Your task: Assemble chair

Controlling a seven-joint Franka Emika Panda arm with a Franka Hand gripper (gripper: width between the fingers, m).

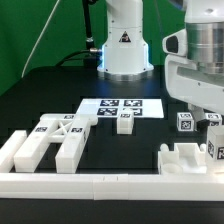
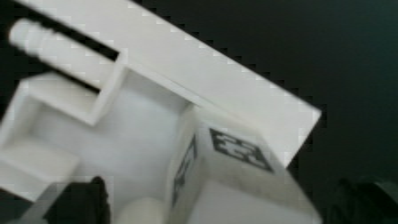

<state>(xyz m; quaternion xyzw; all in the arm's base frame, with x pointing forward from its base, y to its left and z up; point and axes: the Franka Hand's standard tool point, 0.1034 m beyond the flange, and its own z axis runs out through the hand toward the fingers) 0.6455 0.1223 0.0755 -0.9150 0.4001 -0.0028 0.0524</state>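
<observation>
The chair is in loose white tagged pieces. In the exterior view two chunky frame pieces (image 1: 45, 148) lie at the left, a small block (image 1: 124, 122) lies in the middle, and a larger blocky piece (image 1: 188, 158) lies at the right. My gripper (image 1: 200, 115) hangs just above that right piece. In the wrist view a white piece with a square tag (image 2: 237, 148) fills the frame, and a peg (image 2: 36, 38) sticks out at its far end. My gripper (image 2: 222, 205) has its dark fingers (image 2: 80, 200) wide apart, one on each side of the piece, with the jaws open.
The marker board (image 1: 125, 106) lies mid-table in front of the arm's base (image 1: 124, 55). Small tagged blocks (image 1: 183, 122) sit near the gripper. A long low white border bar (image 1: 100, 183) runs along the front edge.
</observation>
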